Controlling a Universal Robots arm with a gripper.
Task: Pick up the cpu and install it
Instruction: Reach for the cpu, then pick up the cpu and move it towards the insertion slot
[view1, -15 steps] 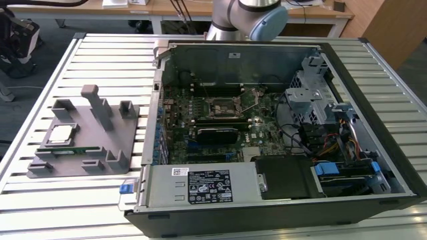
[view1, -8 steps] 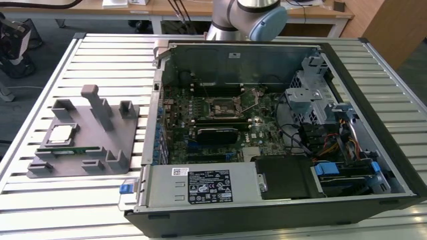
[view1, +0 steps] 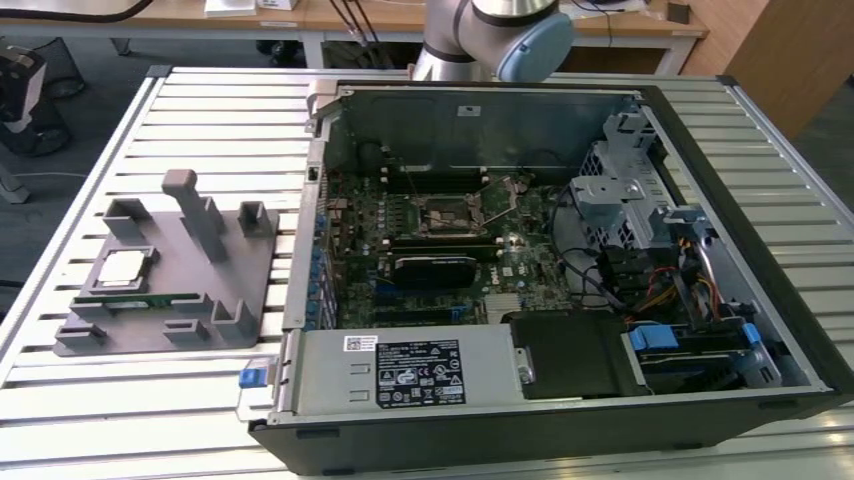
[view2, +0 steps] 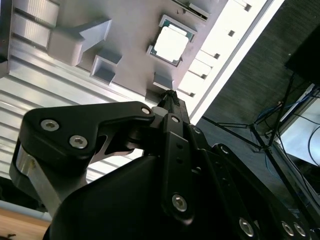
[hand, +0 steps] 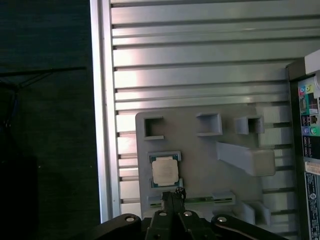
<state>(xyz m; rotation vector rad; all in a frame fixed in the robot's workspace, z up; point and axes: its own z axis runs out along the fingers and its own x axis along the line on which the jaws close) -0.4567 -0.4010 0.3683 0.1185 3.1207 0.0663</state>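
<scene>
- Both wrist views: gripper (hand: 173, 193) (view2: 170, 95) closed on nothing, near the cpu (hand: 165, 171) lying in its grey fixture (hand: 205, 170).
- Exterior view: open computer case (view1: 481, 125) beside the fixture.

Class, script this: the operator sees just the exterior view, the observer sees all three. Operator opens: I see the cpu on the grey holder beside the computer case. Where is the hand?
Observer: In the first wrist view the hand hangs above the grey holder, apart from the cpu.
Operator: Holding anything?
Observer: No, its fingertips are together, with nothing between them.
Operator: What lies nearest its tips?
Observer: In that view they sit beside the cpu, over the green memory stick.
</scene>
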